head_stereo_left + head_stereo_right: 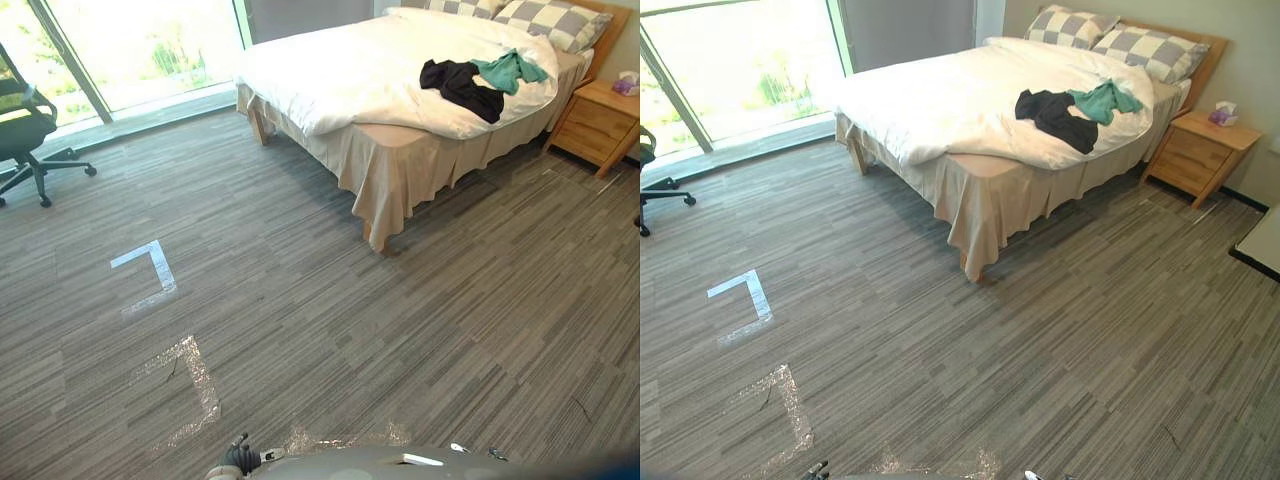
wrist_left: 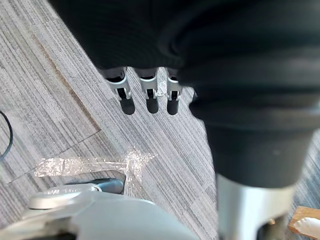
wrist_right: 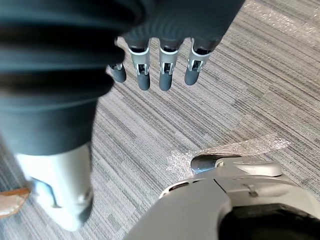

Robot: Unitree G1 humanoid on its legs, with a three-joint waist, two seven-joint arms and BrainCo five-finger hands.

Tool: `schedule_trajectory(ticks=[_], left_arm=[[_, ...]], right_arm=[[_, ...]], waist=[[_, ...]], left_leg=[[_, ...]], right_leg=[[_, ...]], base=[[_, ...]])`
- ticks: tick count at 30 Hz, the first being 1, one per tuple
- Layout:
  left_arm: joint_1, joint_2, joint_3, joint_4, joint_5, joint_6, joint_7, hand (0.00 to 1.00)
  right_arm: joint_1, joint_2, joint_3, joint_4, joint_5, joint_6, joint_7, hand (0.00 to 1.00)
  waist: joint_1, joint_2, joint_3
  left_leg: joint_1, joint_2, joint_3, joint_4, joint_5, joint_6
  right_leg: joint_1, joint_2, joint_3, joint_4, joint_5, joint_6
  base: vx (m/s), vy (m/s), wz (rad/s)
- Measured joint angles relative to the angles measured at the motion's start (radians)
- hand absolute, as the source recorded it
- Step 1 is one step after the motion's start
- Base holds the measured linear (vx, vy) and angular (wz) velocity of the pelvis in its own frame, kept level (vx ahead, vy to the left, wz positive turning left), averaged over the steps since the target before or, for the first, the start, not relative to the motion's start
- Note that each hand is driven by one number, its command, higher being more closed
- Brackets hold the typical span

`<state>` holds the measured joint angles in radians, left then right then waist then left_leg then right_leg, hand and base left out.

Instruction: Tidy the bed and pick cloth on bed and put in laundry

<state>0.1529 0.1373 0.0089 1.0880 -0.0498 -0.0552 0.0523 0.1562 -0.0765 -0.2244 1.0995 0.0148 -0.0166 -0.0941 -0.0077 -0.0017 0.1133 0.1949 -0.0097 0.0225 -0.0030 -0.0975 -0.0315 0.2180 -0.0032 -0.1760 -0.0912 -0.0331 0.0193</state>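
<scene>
A black cloth [image 1: 462, 87] lies crumpled on the white duvet [image 1: 360, 70] of the bed, near its right side. A teal cloth [image 1: 508, 69] lies touching it, closer to the pillows. The duvet is rumpled and hangs over the near corner above a beige bed skirt [image 1: 400, 175]. The bed stands across the room from me. My left hand [image 2: 148, 95] hangs over the grey carpet with its fingers straight and nothing in them. My right hand [image 3: 165, 70] hangs the same way, open and empty, above the carpet.
Two checked pillows [image 1: 555, 20] lie at the headboard. A wooden nightstand [image 1: 600, 122] with a tissue box stands right of the bed. A black office chair [image 1: 25, 125] sits by the window at far left. Tape marks [image 1: 150, 268] lie on the carpet between me and the bed.
</scene>
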Motion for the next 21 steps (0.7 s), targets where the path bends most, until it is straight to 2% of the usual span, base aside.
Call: schedule_trajectory(ticks=[9,21], left_arm=[[-0.016,-0.001,-0.001,0.025,0.001,-0.001,0.0,0.0],[-0.031,0.005,-0.006,0.028,0.003,-0.001,0.0,0.0]], right_arm=[[-0.007,-0.001,-0.002,0.0,0.0,-0.001,0.0,0.0],[-0.031,0.0,-0.002,0.011,0.0,-0.001,0.001,0.0]], waist=[[0.0,0.001,0.005],[-0.001,-0.012,0.03]], left_leg=[[0.018,0.006,0.023,-0.032,0.003,-0.006],[0.03,0.007,0.041,-0.066,0.013,0.008]], right_leg=[[-0.002,0.006,-0.001,-0.003,-0.004,0.024],[-0.012,0.009,0.009,-0.009,-0.002,0.021]], base=[[0.0,-0.006,-0.05],[-0.03,-0.012,-0.04]])
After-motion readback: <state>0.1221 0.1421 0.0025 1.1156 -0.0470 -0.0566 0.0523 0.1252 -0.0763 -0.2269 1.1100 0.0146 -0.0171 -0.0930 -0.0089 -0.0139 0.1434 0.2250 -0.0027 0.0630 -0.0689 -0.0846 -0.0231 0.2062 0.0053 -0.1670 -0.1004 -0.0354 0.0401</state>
